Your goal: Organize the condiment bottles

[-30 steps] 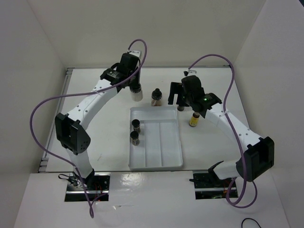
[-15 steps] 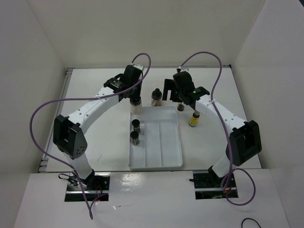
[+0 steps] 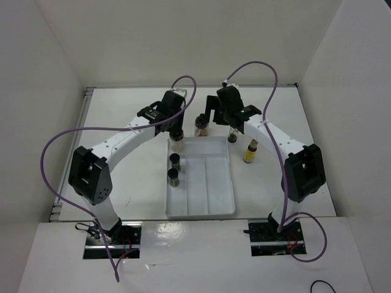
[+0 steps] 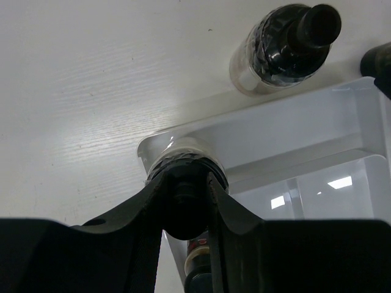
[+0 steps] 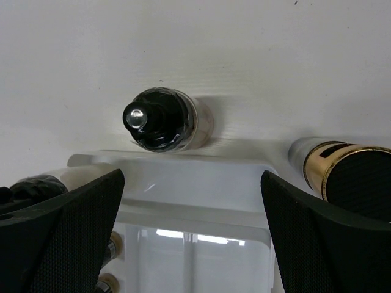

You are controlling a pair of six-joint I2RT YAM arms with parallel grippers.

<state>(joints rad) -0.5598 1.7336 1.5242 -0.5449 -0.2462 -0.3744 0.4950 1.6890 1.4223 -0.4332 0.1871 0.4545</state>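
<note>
My left gripper [image 4: 186, 204] is shut on the black cap of a wide pale bottle [image 4: 183, 157], which is at the far-left corner of the white divided tray [image 3: 220, 207]. Two short dark bottles [image 3: 175, 161] [image 3: 173, 177] stand in the tray's left compartment. A wider brown bottle [image 3: 200, 125] [image 5: 160, 119] stands just beyond the tray's far rim. My right gripper [image 3: 221, 124] [image 5: 192, 183] hangs open above that rim, the brown bottle just ahead of it. A small amber bottle [image 3: 232, 138] with a gold collar [image 5: 314, 162] is by its right finger. The tall yellow bottle [image 3: 249, 152] stands right of the tray.
White walls close in the table on the left, back and right. Purple cables loop above both arms. The tray's middle and right compartments [image 3: 215, 183] hold nothing. The two grippers are close together over the tray's far edge.
My left gripper has carried the pale bottle nearer, up to the tray's far-left corner. My right gripper has swung left, from near the yellow bottle towards the brown one.
</note>
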